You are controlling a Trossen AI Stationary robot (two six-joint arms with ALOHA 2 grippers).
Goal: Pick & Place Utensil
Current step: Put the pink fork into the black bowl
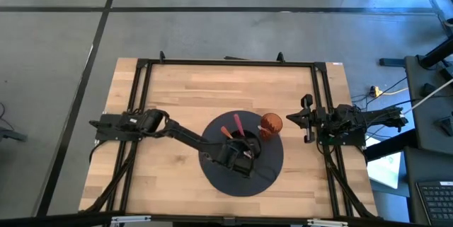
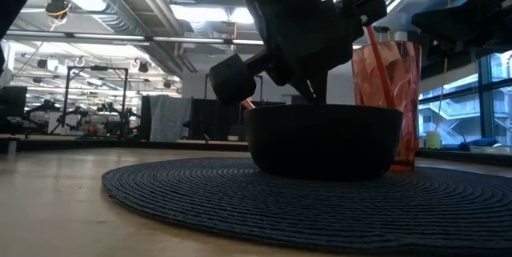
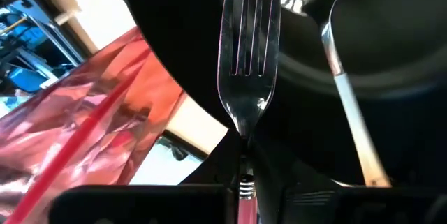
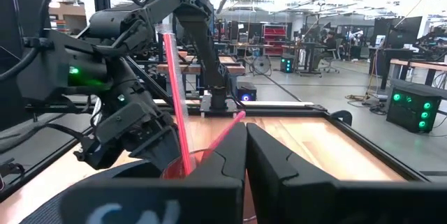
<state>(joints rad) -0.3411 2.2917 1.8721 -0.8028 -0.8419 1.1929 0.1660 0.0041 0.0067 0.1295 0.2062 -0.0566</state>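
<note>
Left gripper clamped on fork over bowl; right arm parked.

High view: left gripper (image 1: 237, 149) above the bowl (image 1: 241, 146) at mat (image 1: 212, 177) centre; right gripper (image 1: 306, 119), closed, idles at the table's right edge. Left wrist view: fork (image 3: 246, 56) clamped by its handle, tines pointing into the bowl, apparently for release.

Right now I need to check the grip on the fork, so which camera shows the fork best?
The left wrist view: the fork fills the frame, tines out over the dark bowl, handle pinched in the shut left gripper. The high view shows only the gripper over the bowl. In the low view the arm hides it. The right wrist view shows no fork.
</note>
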